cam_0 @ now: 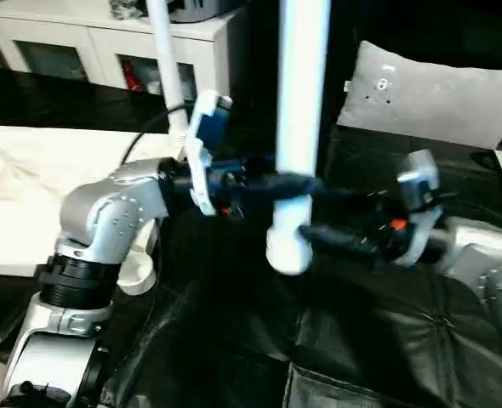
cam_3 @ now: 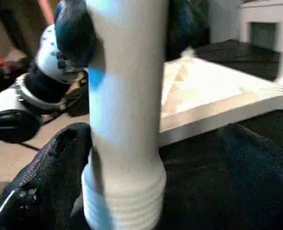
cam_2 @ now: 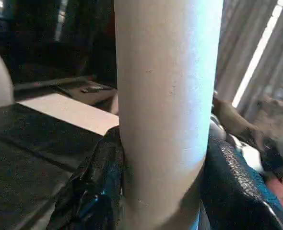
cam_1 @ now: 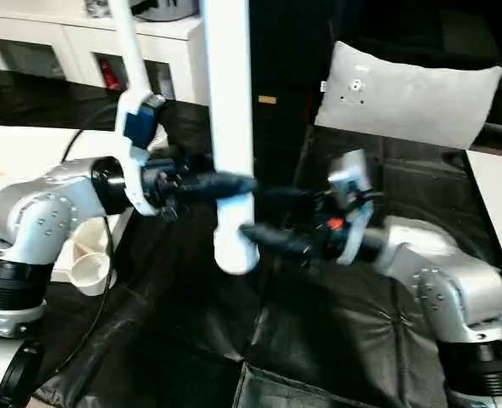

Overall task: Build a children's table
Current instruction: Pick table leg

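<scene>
A white tapered leg (cam_0: 304, 85) stands upright in mid-air at the centre, its threaded end (cam_3: 124, 201) pointing down. My left gripper (cam_0: 293, 183) is shut on the leg from the left, and its black fingers (cam_2: 91, 191) press both sides of the tube. Just below it, my right gripper (cam_0: 298, 234) is shut on the leg from the right, near the threaded end. The white tabletop (cam_0: 30, 187) lies upside down at the left. Another leg (cam_0: 164, 59) stands in its far corner. A round corner socket (cam_1: 89, 270) shows beside my left forearm.
A grey-white cushion (cam_0: 430, 93) leans at the back right. A white cabinet (cam_0: 89, 38) stands behind the tabletop. Black quilted covering (cam_0: 336, 340) spreads under both arms.
</scene>
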`<state>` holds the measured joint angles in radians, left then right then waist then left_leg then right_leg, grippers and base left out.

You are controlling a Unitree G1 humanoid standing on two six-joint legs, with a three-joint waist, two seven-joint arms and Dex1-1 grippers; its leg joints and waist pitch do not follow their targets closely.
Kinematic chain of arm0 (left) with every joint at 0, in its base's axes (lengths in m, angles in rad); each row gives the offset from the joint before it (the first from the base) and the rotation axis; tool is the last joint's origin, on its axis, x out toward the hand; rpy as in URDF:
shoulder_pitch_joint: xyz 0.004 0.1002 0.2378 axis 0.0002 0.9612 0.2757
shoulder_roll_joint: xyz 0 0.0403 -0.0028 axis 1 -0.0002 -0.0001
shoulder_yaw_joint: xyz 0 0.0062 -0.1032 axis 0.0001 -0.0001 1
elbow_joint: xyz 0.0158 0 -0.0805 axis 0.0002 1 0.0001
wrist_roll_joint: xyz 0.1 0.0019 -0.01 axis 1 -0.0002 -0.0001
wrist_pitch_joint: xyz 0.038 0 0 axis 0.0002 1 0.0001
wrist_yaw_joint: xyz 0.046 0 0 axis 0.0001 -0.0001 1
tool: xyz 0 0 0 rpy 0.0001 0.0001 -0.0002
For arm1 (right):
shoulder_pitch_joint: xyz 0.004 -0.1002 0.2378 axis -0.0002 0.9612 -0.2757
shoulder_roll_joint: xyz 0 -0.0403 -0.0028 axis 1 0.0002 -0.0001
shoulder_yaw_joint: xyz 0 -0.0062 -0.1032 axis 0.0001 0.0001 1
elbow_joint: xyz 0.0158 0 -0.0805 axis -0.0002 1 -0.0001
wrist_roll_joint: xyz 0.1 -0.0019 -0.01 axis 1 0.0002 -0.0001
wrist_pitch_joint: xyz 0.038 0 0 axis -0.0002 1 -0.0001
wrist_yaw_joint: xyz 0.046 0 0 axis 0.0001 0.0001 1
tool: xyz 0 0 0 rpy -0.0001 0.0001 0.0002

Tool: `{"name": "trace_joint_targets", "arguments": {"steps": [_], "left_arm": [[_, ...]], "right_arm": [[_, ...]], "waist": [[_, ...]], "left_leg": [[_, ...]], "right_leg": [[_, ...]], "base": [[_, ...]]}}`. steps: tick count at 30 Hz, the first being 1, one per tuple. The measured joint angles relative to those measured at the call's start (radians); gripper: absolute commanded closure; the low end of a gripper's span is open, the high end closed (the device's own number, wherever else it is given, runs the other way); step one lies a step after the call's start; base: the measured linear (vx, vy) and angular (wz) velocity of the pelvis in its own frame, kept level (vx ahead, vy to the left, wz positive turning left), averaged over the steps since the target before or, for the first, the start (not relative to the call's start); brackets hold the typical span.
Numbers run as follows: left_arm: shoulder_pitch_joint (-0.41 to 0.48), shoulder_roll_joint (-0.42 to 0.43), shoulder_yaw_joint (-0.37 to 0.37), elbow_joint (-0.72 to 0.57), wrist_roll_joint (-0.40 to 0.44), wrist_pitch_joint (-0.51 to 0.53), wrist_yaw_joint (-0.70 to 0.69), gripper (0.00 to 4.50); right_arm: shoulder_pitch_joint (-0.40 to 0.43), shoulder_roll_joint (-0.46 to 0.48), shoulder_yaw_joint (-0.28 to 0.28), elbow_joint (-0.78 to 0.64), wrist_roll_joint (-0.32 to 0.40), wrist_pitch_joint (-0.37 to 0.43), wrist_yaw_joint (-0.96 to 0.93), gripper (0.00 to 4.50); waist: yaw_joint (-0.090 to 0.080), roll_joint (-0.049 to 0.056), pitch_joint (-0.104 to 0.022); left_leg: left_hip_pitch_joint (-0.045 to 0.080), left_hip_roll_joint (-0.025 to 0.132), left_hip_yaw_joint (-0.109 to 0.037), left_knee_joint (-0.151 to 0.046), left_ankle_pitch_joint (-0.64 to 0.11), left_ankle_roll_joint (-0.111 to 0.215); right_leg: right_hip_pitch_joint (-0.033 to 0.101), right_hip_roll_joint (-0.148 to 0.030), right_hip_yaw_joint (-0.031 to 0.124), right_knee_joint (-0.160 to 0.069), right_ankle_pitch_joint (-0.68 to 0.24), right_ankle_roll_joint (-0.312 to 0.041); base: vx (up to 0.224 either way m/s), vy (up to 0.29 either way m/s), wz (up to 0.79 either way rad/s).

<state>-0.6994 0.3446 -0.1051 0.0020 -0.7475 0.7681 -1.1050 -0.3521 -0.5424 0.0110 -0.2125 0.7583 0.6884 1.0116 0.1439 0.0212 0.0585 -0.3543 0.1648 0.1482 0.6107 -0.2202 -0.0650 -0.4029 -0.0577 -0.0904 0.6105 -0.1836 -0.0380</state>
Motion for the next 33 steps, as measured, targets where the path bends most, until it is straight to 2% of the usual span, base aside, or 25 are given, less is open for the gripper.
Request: {"name": "trace_joint_targets", "arguments": {"steps": [2, 3, 4, 7, 22, 33], "left_arm": [[-0.002, -0.001, -0.026, -0.01, 0.007, -0.003, -0.015, 2.53], [-0.002, 0.0, -0.033, -0.012, 0.012, -0.008, -0.025, 2.53], [-0.003, 0.0, -0.038, -0.018, 0.019, -0.015, -0.032, 2.53], [-0.007, 0.001, -0.049, -0.019, 0.041, -0.038, -0.039, 2.53], [-0.007, -0.003, -0.061, -0.009, 0.088, -0.101, -0.045, 2.53], [-0.006, -0.013, -0.058, 0.011, 0.096, -0.117, -0.038, 2.53]], "right_arm": [[-0.01, 0.013, 0.009, 0.0, 0.017, 0.013, 0.008, 0.4], [-0.011, 0.016, 0.013, 0.002, 0.021, 0.02, 0.013, 0.69], [-0.011, 0.018, 0.02, 0.006, 0.023, 0.026, 0.018, 0.78], [-0.012, 0.021, 0.024, 0.02, 0.034, 0.034, 0.029, 0.87], [-0.015, 0.021, 0.04, 0.032, 0.029, 0.064, 0.05, 2.32], [-0.014, 0.023, 0.04, 0.029, 0.015, 0.05, 0.04, 2.51]], "waist": [[0.003, 0.0, 0.0], [0.003, 0.0, 0.0], [0.004, 0.0, 0.0], [0.004, 0.0, 0.0], [0.004, 0.0, 0.0], [0.005, 0.0, 0.0]], "left_leg": [[0.0, 0.0, 0.0, 0.0, 0.0, 0.0], [0.0, 0.001, 0.0, 0.0, 0.001, 0.0], [-0.001, 0.001, 0.0, 0.0, 0.001, -0.001], [-0.001, 0.001, 0.0, 0.0, 0.001, -0.001], [-0.002, 0.002, 0.0, 0.0, 0.001, -0.001], [-0.002, 0.002, 0.0, 0.001, 0.001, -0.001]], "right_leg": [[0.0, 0.0, -0.001, 0.0, 0.0, 0.001], [0.0, 0.0, -0.001, 0.0, 0.0, 0.001], [0.0, 0.0, -0.001, 0.0, 0.0, 0.001], [0.0, 0.0, -0.002, 0.0, 0.0, 0.001], [0.0, 0.0, -0.003, 0.0, -0.001, 0.002], [0.0, 0.0, -0.004, 0.0, -0.001, 0.001]], "base": [[0.0, 0.0, 0.0], [0.0, 0.0, 0.0], [0.0, 0.0, 0.0], [0.0, 0.0, 0.0], [0.0, 0.0, 0.0], [0.0, 0.0, 0.0]]}}
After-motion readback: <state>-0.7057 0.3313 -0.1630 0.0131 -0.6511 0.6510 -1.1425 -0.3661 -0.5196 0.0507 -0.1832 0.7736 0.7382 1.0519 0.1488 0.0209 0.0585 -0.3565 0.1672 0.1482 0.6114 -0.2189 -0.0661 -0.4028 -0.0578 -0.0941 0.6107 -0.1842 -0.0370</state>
